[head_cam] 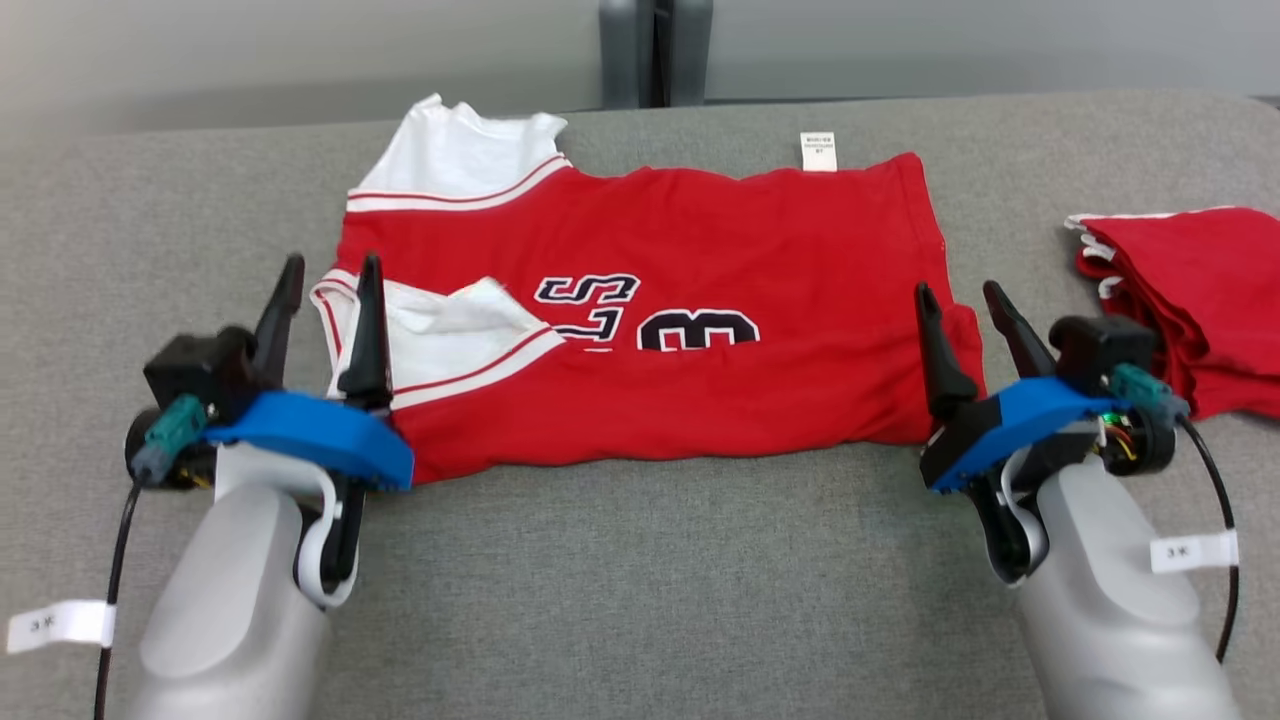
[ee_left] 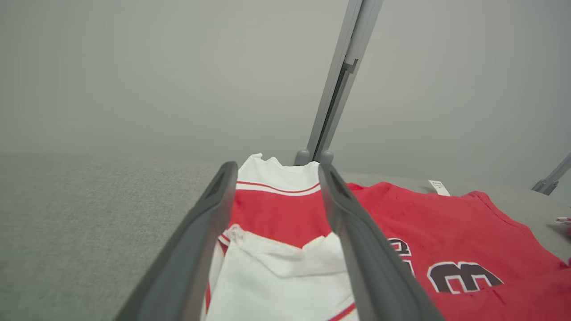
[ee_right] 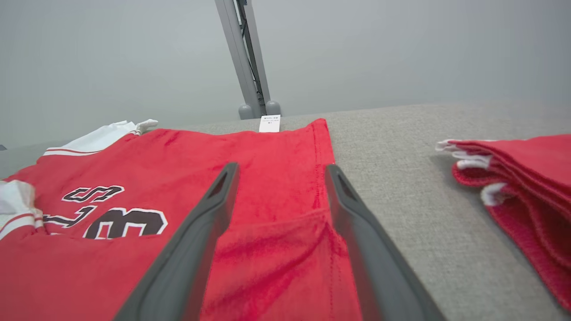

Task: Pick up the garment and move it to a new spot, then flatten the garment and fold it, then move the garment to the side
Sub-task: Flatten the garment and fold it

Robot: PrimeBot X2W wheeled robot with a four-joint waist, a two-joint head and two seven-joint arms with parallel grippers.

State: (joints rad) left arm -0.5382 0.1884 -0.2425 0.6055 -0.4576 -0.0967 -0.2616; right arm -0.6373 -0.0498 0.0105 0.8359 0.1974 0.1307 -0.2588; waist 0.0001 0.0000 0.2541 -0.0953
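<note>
Left gripper (head_cam: 333,262) and right gripper (head_cam: 957,290) both stand with jaws parted, holding nothing, one at each end of the red jersey (head_cam: 650,300). It lies on the grey surface (head_cam: 640,580) between them, long axis running gripper to gripper.

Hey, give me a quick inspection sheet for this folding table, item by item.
Surface: grey fabric tabletop, flat.
Job's things: red jersey folded over, lying flat; white sleeves on robot's left; care tag at far edge.
Clutter: pile of folded red garments, right side.
Grippers: left gripper and right gripper open, holding nothing, at the jersey's near corners.
Cables: black cable at each wrist, hanging loose.
Surroundings: grey wall, metal post behind.
</note>
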